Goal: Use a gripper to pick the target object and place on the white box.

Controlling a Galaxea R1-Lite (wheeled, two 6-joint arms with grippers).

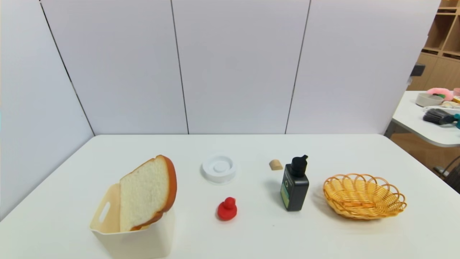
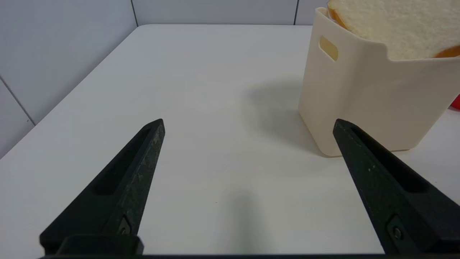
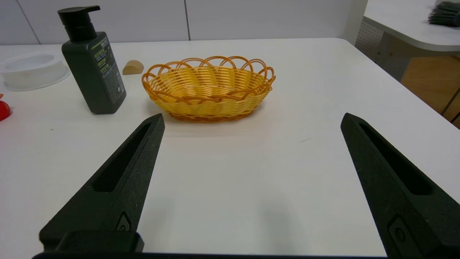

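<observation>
- The left gripper [image 2: 248, 124] hangs low over the table [image 1: 251, 230], jaws spread and holding nothing, near the cream-white bin [image 1: 133, 241].
- The right gripper [image 3: 251, 120] likewise gapes with nothing held, before the wicker basket [image 3: 208, 88].
- The toast slice [image 1: 147, 192] stands tilted in the bin, its top leaning out over the rim.
- Farther back: red duck [image 1: 227, 209], black pump bottle [image 1: 294, 185], round white dish [image 1: 218, 168].

Bright, even, diffuse light from overhead; shadows are soft and there is no hard glare.

The glossy white table [image 1: 251, 230] shows faint shadows beside the black pump bottle [image 1: 294, 185], the orange wicker basket [image 1: 363, 196] and the cream-white plastic bin [image 2: 359, 93]. All views are fairly sharp; the head view bends slightly toward its edges.
</observation>
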